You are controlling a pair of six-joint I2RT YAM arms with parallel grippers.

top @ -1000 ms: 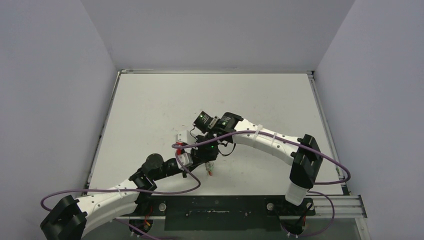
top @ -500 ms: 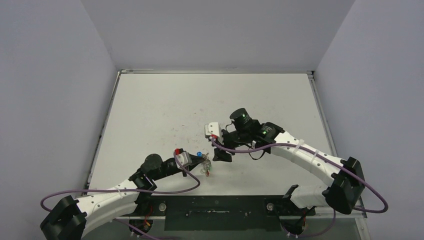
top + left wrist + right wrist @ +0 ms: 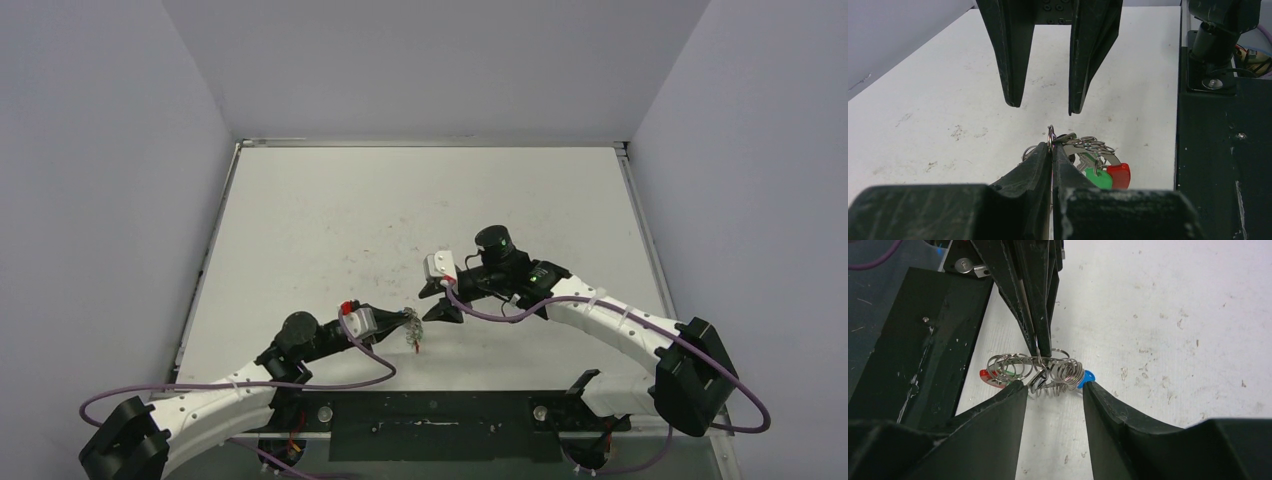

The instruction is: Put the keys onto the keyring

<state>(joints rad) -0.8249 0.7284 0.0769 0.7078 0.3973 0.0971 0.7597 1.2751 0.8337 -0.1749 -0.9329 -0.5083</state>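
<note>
Silvery keyring (image 3: 1066,374) pinched in left fingers (image 3: 1034,169), right fingers (image 3: 1002,416) parted

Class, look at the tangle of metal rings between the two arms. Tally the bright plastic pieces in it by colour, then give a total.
Red piece: 1
Green piece: 1
Blue piece: 1
Total: 3

I logged the keyring (image 3: 1048,371) as silvery-grey coil with one red section. I noted one green-headed key (image 3: 1096,178) and one blue-headed key (image 3: 1089,376). The left gripper (image 3: 1052,148) and right gripper (image 3: 1054,386) were black. The table (image 3: 330,220) was white, speckled with dark scuffs. The cables (image 3: 250,385) were purple.
</note>
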